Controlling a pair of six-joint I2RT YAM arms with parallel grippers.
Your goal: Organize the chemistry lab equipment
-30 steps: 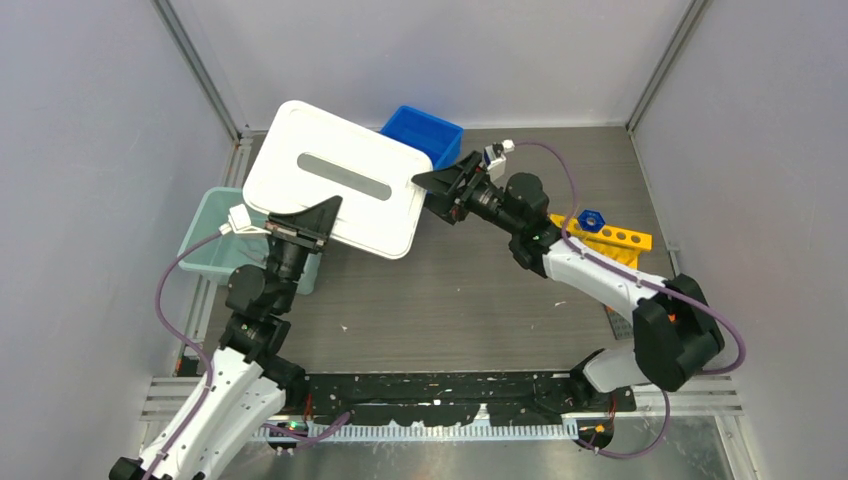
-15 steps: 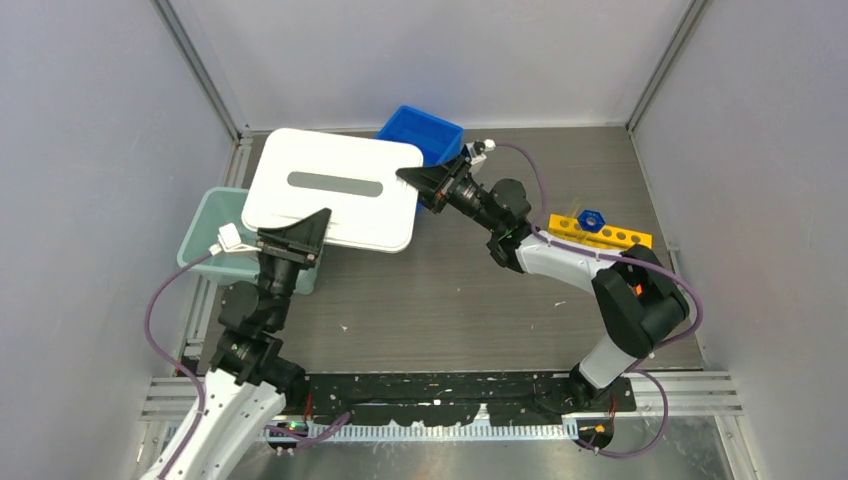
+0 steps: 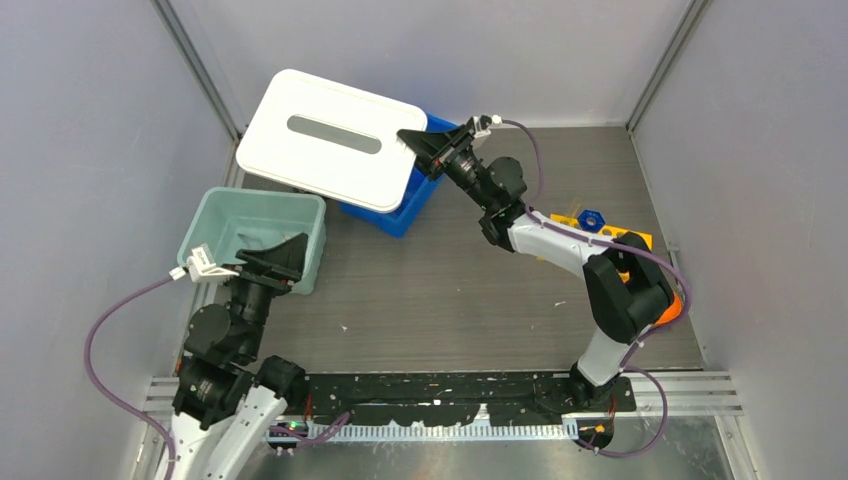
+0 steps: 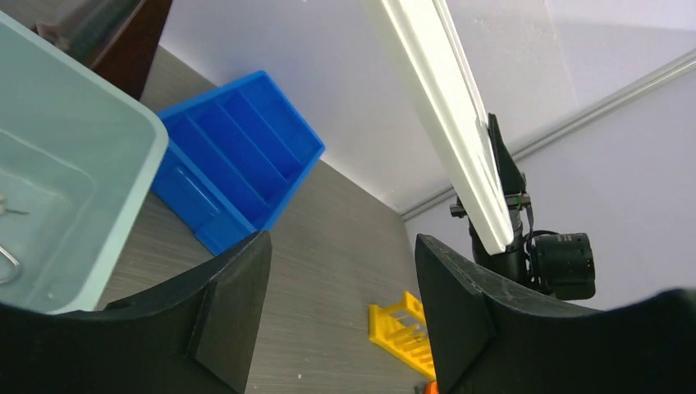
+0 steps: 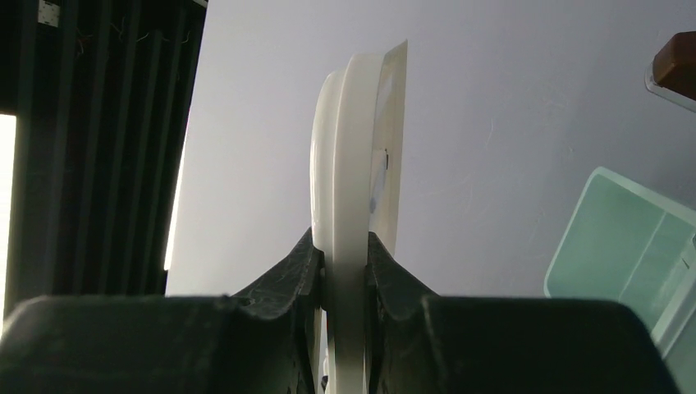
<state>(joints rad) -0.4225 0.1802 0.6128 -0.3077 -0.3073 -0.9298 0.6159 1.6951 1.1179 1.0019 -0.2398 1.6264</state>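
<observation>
The white lid (image 3: pixel 330 140) hangs tilted in the air at the back left, partly over the blue bin (image 3: pixel 400 208). My right gripper (image 3: pixel 412 142) is shut on the lid's right edge. In the right wrist view the lid (image 5: pixel 357 156) stands edge-on between the pinching fingers of that gripper (image 5: pixel 343 263). My left gripper (image 3: pixel 292 256) is open and empty at the near right corner of the teal bin (image 3: pixel 250 205). Its wrist view looks past open fingers (image 4: pixel 238 304) at the yellow holed rack (image 4: pixel 400 328). The rack (image 3: pixel 622 238) carries a blue-capped tube (image 3: pixel 592 217).
The teal bin (image 4: pixel 82 180) is uncovered, with a thin metal piece (image 4: pixel 8 264) on its floor. The blue bin (image 4: pixel 238 156) has several compartments. Grey walls and metal posts close in the back and sides. The right arm stretches across the middle of the table.
My left gripper let go of the lid, opened and drew back toward the near left. My right gripper shut on the lid's edge and carried it up and back, uncovering the teal bin.
</observation>
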